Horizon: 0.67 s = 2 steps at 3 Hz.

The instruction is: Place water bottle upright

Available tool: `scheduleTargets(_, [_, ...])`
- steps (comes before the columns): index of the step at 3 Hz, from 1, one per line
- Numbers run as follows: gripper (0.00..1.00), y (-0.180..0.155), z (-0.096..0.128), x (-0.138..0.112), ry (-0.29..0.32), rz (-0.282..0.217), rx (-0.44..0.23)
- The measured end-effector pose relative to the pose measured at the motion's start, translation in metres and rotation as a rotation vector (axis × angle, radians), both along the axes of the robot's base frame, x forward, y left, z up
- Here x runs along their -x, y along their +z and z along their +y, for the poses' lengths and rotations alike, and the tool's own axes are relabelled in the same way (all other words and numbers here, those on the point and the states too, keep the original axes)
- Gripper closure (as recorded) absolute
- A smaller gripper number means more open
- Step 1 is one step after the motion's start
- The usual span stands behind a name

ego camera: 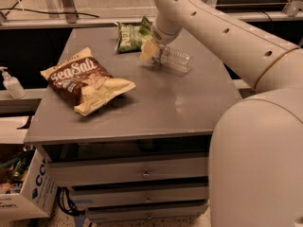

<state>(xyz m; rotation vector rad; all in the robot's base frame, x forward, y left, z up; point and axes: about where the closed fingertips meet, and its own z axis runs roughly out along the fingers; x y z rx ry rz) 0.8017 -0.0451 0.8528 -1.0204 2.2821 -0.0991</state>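
**The gripper (152, 51) meets a toppled water bottle (177, 60)**

On the grey table (189, 112), the brown chip bag (85, 82) lies well to the left. The smaller green bag (130, 36) sits just behind the gripper. The water bottle, on its side, touches the gripper with its left end. Whether it is gripped cannot be told.

Arm (227, 30): off-white smooth tubular shell, small dark round holes along it, thin seam nr shoulder.
Body (255, 164): bulky, rounded, off-white.
Gripper (152, 55): cream-yellow, nr far edge of table (165, 108).
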Motion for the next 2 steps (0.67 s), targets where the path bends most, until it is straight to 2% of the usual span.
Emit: scheduleTargets(2, [0.64, -0.0004, -0.0059, -0.0001, -0.031, 0.009, -0.027])
